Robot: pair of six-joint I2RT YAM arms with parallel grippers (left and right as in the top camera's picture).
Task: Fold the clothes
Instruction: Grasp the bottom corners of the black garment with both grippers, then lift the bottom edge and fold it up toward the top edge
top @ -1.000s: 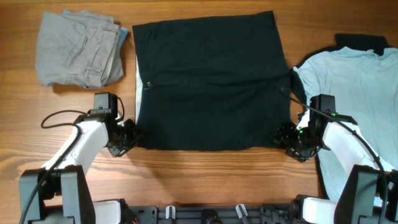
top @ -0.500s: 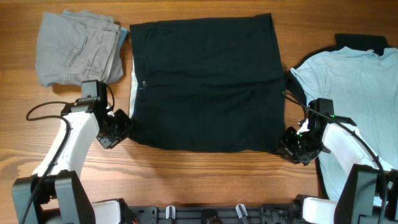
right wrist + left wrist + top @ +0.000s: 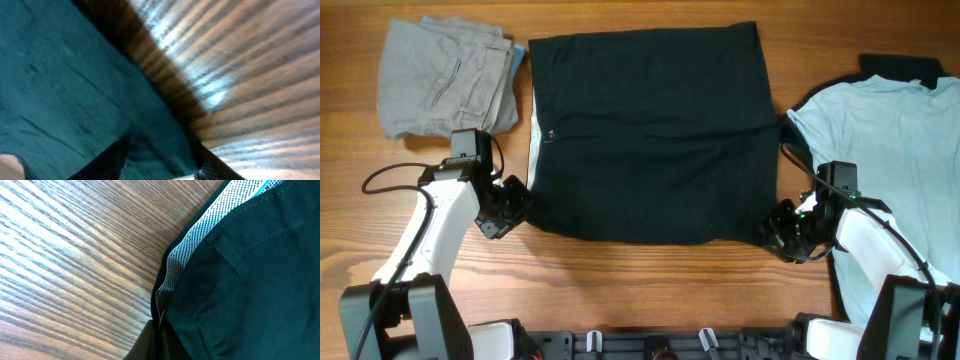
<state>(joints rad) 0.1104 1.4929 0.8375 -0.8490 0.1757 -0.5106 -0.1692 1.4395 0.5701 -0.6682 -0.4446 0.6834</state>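
Now the left gripper [image 3: 518, 204] and right gripper [image 3: 772, 229] touch the large black fabric shorts [image 3: 650, 130] at seven and five o'clock; whether either grips is unclear.

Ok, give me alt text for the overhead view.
Black shorts lie spread flat on a wooden table, the left gripper at their lower left corner and the right gripper at their lower right. Folded grey shorts sit at upper left; a pale blue T-shirt lies at the right edge.
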